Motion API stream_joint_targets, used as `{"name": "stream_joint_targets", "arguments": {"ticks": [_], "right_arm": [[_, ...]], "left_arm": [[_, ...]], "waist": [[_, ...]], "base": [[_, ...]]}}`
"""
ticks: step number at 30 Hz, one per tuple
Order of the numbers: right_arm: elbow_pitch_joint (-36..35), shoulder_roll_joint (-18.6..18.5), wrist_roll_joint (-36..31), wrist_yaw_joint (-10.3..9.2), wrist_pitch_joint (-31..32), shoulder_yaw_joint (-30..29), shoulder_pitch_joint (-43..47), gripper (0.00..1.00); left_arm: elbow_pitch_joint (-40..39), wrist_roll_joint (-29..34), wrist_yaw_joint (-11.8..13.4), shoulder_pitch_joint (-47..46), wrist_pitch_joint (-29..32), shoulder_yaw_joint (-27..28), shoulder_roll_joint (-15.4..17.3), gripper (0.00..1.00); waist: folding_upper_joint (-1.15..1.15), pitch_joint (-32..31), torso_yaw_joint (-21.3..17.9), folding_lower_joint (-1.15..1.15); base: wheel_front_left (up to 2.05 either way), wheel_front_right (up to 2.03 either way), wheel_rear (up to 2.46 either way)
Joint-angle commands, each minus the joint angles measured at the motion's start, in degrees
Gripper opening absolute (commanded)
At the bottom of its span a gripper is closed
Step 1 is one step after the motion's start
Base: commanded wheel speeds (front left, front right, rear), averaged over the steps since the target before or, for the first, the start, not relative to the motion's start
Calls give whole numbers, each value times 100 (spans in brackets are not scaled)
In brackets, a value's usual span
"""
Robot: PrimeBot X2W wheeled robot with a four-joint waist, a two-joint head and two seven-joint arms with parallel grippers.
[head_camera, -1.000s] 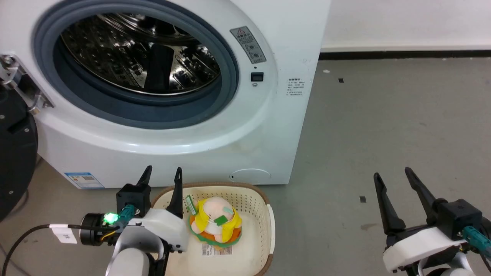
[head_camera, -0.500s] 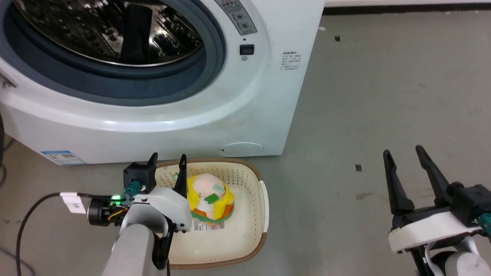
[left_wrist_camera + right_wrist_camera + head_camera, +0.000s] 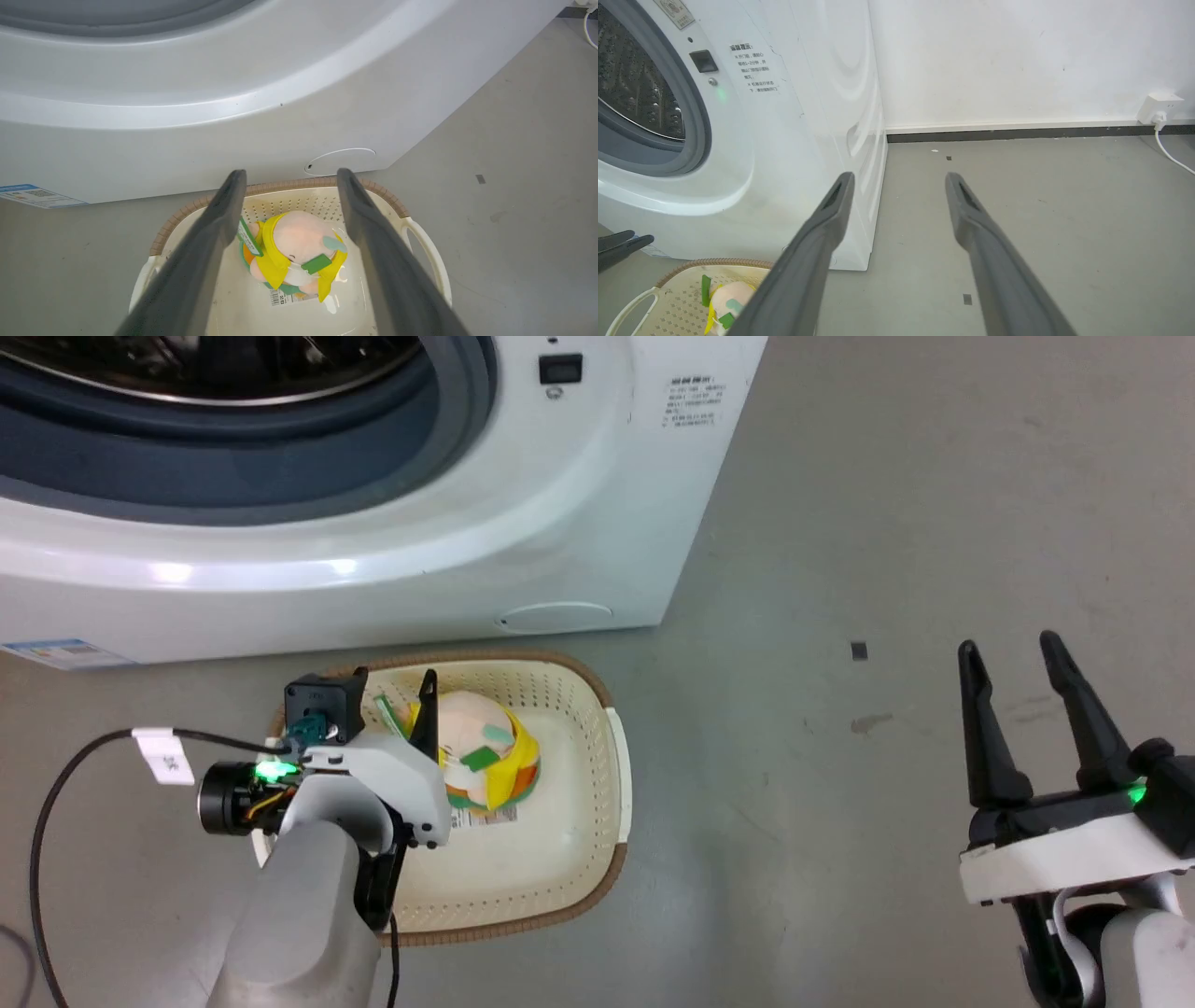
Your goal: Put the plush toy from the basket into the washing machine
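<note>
The plush toy, with its pale pink head, yellow hood and green tags, sits upright at the back middle of the cream basket on the floor. My left gripper hovers open over the basket's left side, its right finger just in front of the toy. In the left wrist view the toy lies below and between the open fingers of the left gripper, untouched. My right gripper stands open and empty over bare floor, far to the right. The washing machine stands right behind the basket, its porthole open.
The basket's brown rim nearly touches the washer's base. Grey floor stretches to the right. A black cable with a white tag trails from my left wrist. In the right wrist view, a wall socket and white cord sit by the far wall.
The head camera has tilted down, so the washer has slid up the picture. My left gripper has moved right over the basket, closer to the toy. The right gripper has moved a little lower and sideways.
</note>
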Motion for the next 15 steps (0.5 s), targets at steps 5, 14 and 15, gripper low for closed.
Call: {"name": "stream_joint_targets", "arguments": {"ticks": [5,14,15], "right_arm": [[-78,-1,154,-2,-106,-49,-228,100],[-146,-1,319,-3,-213,-82,-410,100],[-153,-1,335,-3,-225,-88,-430,100]], "left_arm": [[375,-74,16,-422,61,-108,137,100],[907,-161,45,-908,191,-262,269,100],[967,-172,51,-956,198,-279,279,100]], "waist": [[0,475,-163,0],[0,994,-300,0],[0,1045,-312,0]], "base": [[0,0,0],[0,0,0],[0,0,0]]}}
